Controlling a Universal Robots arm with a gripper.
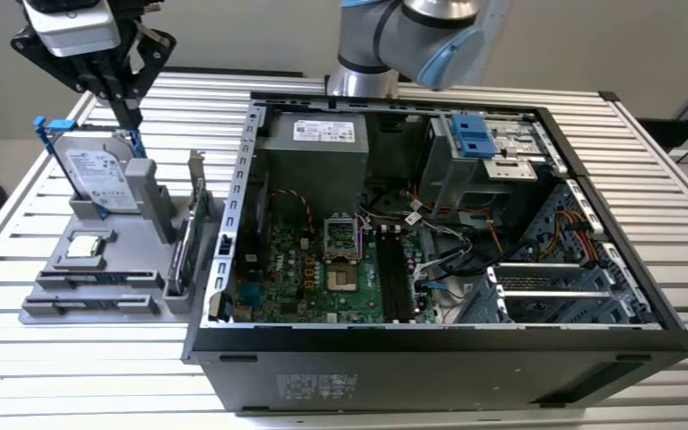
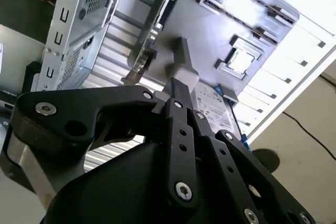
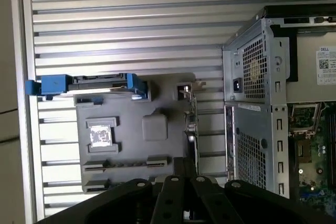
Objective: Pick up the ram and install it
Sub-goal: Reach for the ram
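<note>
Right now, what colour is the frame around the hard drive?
The frame is blue; it shows best in the first wrist view.

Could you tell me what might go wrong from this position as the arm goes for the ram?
1. The gripper hangs over the hard drive, not the ram; a straight descent could hit the drive.
2. The expansion card stands upright beside the ram and could be clipped on approach.
3. Loose cables lie next to the memory slots and might snag during insertion.
</note>
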